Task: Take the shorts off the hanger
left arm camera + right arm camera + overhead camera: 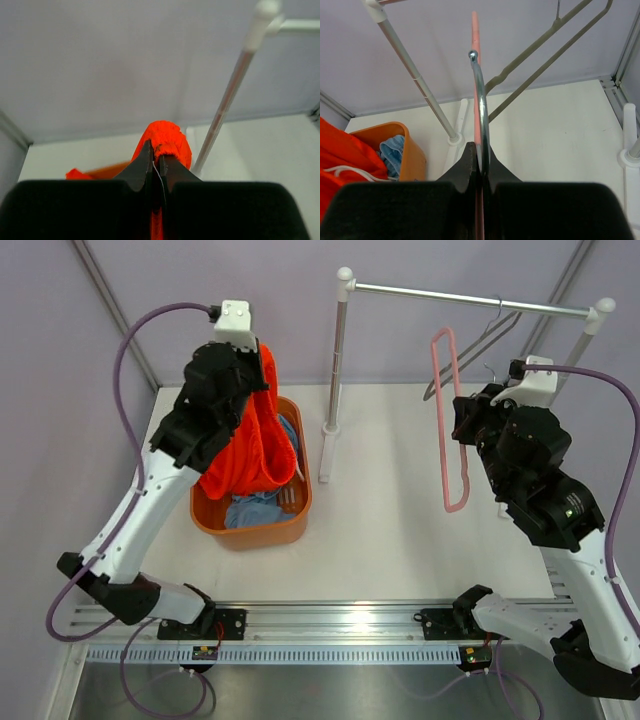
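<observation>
Left claw (156,161) clamps orange shorts (250,455) hanging lengthwise straight above basket (250,536); right claw (480,161), well right of basket, grips bare pink hanger (475,30).

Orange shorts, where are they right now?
The orange shorts hang at the table's left in the top view, clamped in the left gripper, draping into the orange basket over the light blue shorts.

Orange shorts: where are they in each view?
Top external: left of centre, orange shorts hanging over the tub.
Left wrist: shorts at centre, pinched in the left gripper.
Right wrist: shorts in the bottom-left corner.
Shared landmark: the rack's upright pole.
</observation>
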`<state>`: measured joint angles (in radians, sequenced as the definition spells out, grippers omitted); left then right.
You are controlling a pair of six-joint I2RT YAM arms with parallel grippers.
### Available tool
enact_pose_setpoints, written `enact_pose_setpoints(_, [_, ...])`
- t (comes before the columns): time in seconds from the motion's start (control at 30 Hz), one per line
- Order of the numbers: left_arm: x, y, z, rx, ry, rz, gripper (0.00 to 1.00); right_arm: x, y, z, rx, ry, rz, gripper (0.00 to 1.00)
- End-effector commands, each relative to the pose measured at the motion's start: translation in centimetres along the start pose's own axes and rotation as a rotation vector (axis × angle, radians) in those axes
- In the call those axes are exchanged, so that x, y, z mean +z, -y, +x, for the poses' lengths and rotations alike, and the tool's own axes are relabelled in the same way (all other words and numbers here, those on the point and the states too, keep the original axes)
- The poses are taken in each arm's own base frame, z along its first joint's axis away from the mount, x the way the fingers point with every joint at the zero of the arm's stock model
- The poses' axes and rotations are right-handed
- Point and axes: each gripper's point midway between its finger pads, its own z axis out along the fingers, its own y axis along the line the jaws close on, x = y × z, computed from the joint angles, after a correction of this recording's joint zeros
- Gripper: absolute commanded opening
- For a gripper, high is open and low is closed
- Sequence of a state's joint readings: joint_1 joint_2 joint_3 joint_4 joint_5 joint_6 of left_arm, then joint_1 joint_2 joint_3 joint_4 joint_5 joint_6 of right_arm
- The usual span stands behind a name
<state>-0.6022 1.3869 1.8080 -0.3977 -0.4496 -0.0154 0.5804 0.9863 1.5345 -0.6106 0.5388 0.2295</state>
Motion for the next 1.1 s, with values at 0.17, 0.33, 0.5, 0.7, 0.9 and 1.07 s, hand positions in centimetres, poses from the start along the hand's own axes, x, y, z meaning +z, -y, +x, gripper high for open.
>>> enact_pose_setpoints(0.17, [3.7,-5.0,17.0,-0.343,-0.331,-0.176,0.03,-0.6,0.4,-1.3,0.041,0.048,0.003,0.0])
enact_pose_setpoints(0.33, [2.9,-4.6,17.6,-0.384,-0.321,-0.149,0.39,-1.3,0.2,-2.1,0.021,0.054,-0.02,0.0])
enact_pose_setpoints(0.5, [1.4,-4.2,15.3,-0.394,-0.301,-0.099,0.87,-1.4,-0.7,-2.2,0.011,0.02,-0.065,0.0])
enact_pose_setpoints(0.7, [-0.8,-3.0,12.9,-0.394,-0.295,0.001,0.99,-0.2,-1.7,0.2,0.024,-0.092,-0.066,0.0])
enact_pose_setpoints(0.9, [-2.9,-2.9,11.5,-0.4,-0.268,0.042,0.99,-0.5,-1.3,2.5,0.024,-0.159,-0.055,0.0])
enact_pose_setpoints(1.07, [-4.1,-2.3,10.9,-0.413,-0.259,0.093,0.99,-2.1,-0.2,2.8,0.06,-0.175,-0.035,0.0])
